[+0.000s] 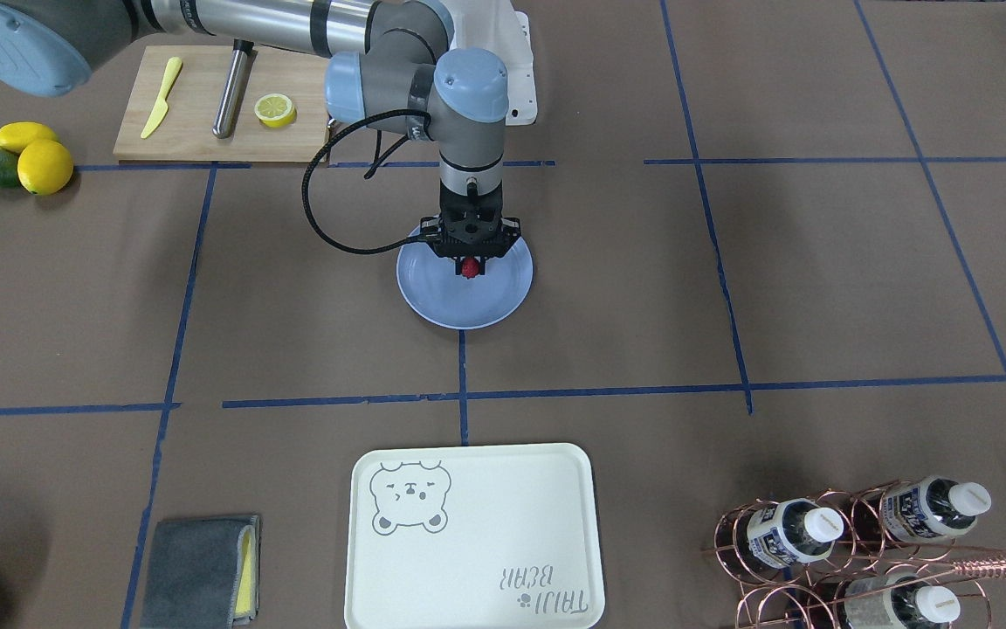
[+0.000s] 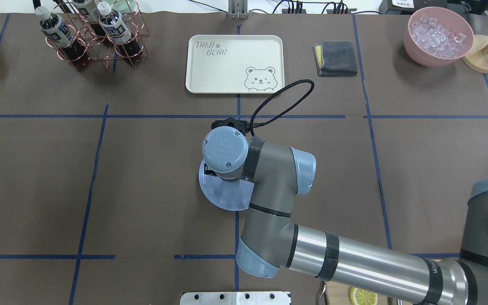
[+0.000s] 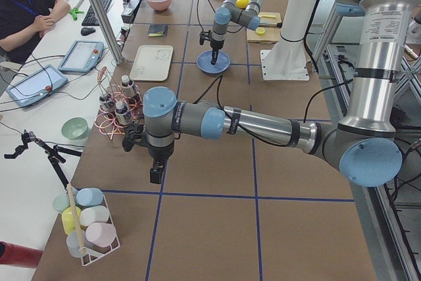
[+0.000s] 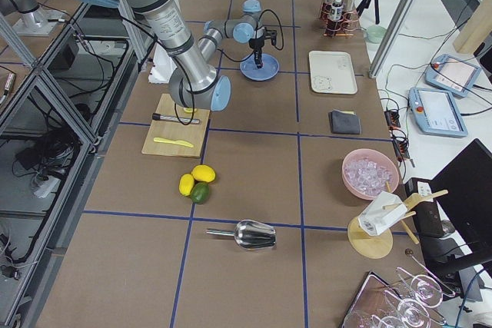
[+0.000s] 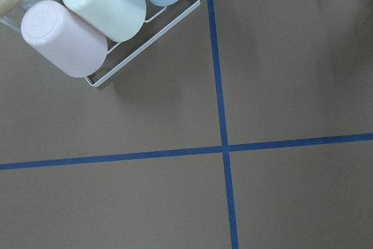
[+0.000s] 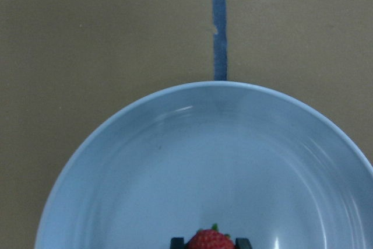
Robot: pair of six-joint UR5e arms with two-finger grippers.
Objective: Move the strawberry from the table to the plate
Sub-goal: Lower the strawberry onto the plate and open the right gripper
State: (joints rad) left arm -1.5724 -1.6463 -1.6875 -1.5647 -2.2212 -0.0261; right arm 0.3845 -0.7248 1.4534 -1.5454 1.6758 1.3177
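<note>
You are most of the way through this one, by my reading. In the centre of the front-facing view the right gripper (image 1: 469, 262) points straight down over the round, shallow, pale blue-grey plastic plate (image 1: 459, 307). Its two fingers are closed narrowly on the small, dark red, bumpy strawberry (image 1: 469, 269).

The right wrist view agrees. The strawberry (image 6: 210, 241) sits at the bottom edge of that frame, pinched between the dark fingertips (image 6: 176, 242), and the plate (image 6: 215, 161) fills most of the picture around it. So the berry is off the brown-paper table with its blue tape grid (image 1: 730, 288) and lies inside the plate's rim. Whether it touches the plate's floor or hangs just above it, these pictures do not settle.

What is left looks short: get the berry down onto the plate if it is not there yet, part the fingers, and lift the arm away without dragging the berry along. A round berry may roll once it is let go, so release it low and near the plate's middle.

The left gripper (image 3: 156, 173), at the lower left of the left side view, hangs over the table near a white wire rack of pastel cups (image 3: 85, 218), well apart from the plate. You cannot tell whether its fingers are wide or closed, because its own wrist camera shows only tape lines and the cups.
</note>
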